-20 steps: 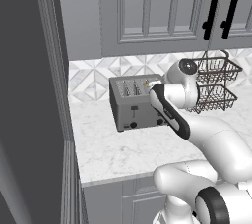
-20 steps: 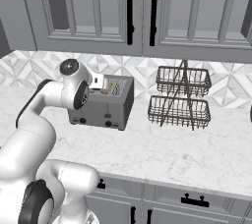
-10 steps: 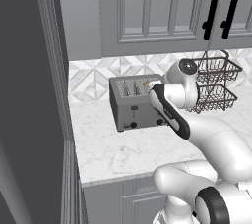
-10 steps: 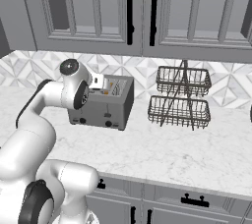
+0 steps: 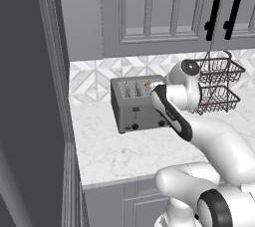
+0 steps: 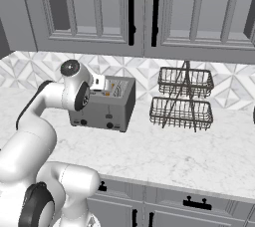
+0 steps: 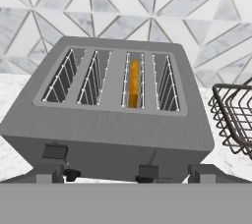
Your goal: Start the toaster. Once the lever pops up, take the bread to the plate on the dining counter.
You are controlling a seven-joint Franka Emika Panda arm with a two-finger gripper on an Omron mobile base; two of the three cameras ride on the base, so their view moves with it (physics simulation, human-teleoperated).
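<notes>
The grey toaster (image 5: 137, 104) (image 6: 105, 106) stands on the marble worktop against the tiled wall. The bread (image 7: 133, 84), an orange-tan slice seen edge on, sits down in the third slot from the left of the toaster (image 7: 113, 134). Two black levers (image 7: 55, 152) (image 7: 147, 171) show on its front, the right one lower. My gripper (image 7: 127, 175) (image 5: 150, 87) (image 6: 103, 83) hovers just above the toaster's front edge, open, its fingertips (image 7: 47, 174) wide apart with nothing between them. The plate and the dining counter are out of view.
A two-tier black wire basket (image 6: 182, 99) (image 5: 215, 86) (image 7: 235, 115) stands close to the toaster's right. Grey wall cabinets (image 6: 134, 12) hang overhead. A tall dark panel (image 5: 30, 96) bounds the worktop (image 5: 124, 154) on the left.
</notes>
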